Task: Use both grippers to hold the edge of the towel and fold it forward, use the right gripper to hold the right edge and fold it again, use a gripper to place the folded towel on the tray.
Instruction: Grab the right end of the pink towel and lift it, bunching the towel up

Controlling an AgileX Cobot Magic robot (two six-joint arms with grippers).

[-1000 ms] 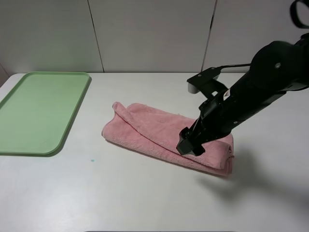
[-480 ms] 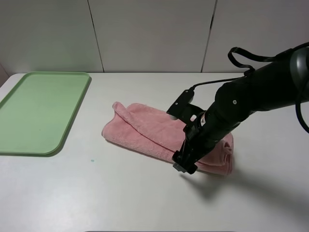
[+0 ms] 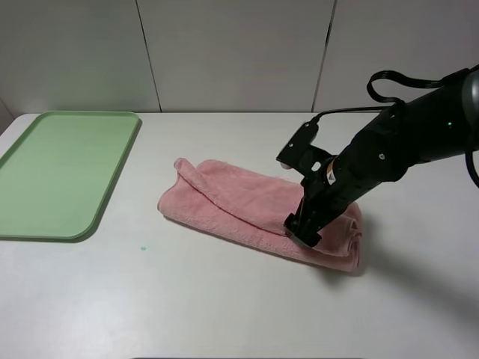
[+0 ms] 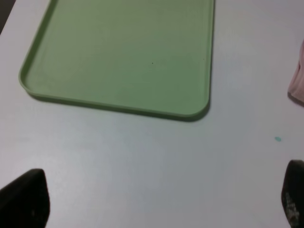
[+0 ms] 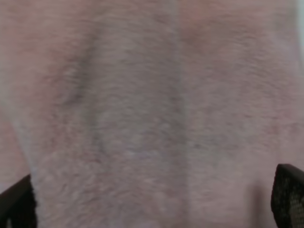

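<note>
Change: we see the right gripper (image 3: pixel 302 232) moved back from the front edge onto the towel (image 3: pixel 224 196)
Jaws: wide, holding nothing
Meaning: second fold not begun

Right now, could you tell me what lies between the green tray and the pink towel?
Only bare table; the exterior high view shows it.

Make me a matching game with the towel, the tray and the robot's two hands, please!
Things:
1. towel
2. tray
3. right hand
4. left hand

Descriptions:
A. green, with nothing on it
B. open, over the table near the tray
C. pink and folded, lying on the table
D. open, down on the towel's right end

Pairs: 1-C, 2-A, 3-D, 4-B
</note>
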